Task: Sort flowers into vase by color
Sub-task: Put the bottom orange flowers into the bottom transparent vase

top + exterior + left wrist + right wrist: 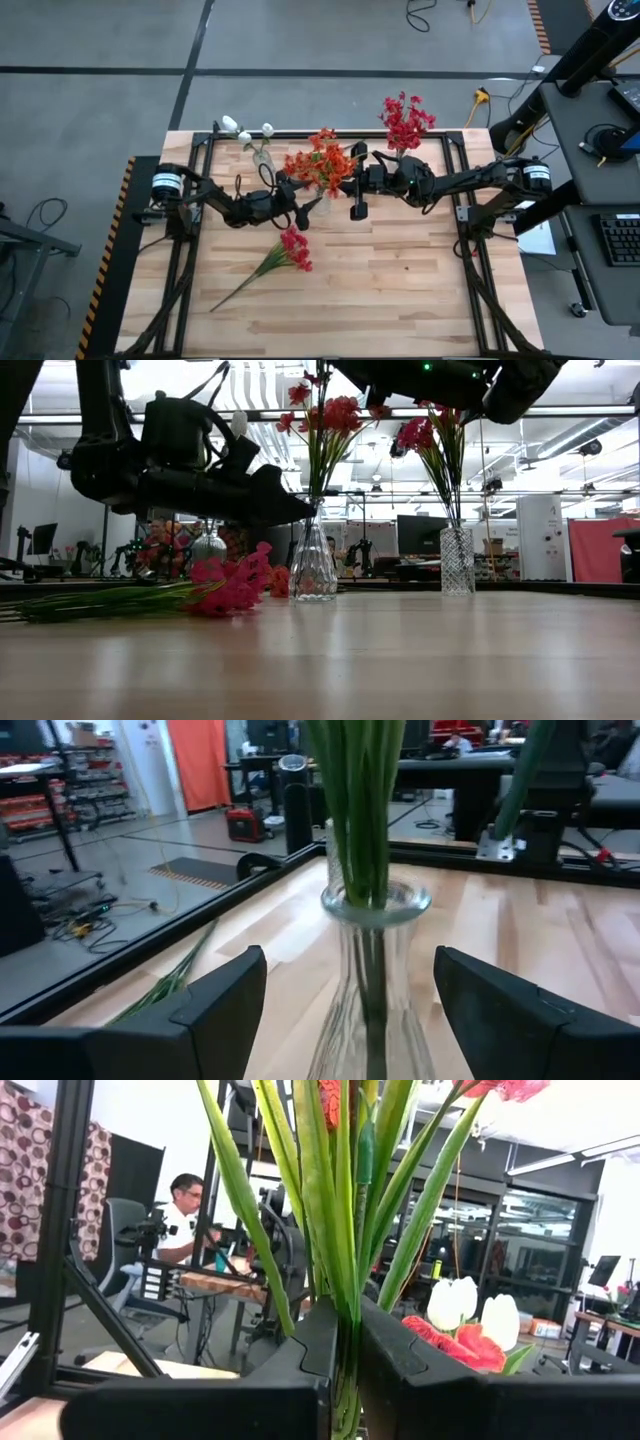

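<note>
The orange flowers [320, 165] stand in a clear glass vase [313, 565] at mid-table. My left gripper [350, 980] is open and level, one finger on either side of that vase [372, 970], with a gap showing on both sides. My right gripper [345, 1340] reaches in from the right and is shut on the orange flowers' stems above the vase. Crimson-red flowers [405, 122] stand in a second vase [457, 560] at the far right, white flowers [247, 133] in a vase at the far left. One red spray [285, 255] lies flat on the table. My right gripper pinches the bundle of green stems [335, 1280] of the orange flowers between its two fingers [290, 1370], well above the vase's mouth. The fingers come level from the table's right, across the stems. The stems stand upright with their lower ends in the vase.
A black frame rail [330, 135] runs around the table's far and side edges, close behind the vases. The wood [400, 290] on the near half holds only the lying spray. A person [185, 1200] sits in the room beyond the table.
</note>
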You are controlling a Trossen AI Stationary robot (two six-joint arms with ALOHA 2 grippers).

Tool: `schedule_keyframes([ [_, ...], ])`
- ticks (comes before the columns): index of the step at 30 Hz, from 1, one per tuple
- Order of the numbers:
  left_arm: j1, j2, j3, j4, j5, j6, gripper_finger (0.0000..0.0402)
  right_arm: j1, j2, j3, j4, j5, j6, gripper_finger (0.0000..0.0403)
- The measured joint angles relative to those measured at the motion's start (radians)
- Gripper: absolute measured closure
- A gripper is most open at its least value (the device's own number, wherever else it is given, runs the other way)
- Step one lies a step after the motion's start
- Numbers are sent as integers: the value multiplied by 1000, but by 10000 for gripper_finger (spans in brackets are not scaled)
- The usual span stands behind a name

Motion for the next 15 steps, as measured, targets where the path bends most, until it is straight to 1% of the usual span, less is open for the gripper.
schedule_keyframes([
  [4,1,0,14,-18,17,4,133,0,1,0,1,1,-1,385],
  [9,2,34,39,-18,42,6,141,0,1,0,-1,3,-1,385],
  [15,2,58,59,-5,43,7,156,0,1,0,-7,3,-1,385],
])
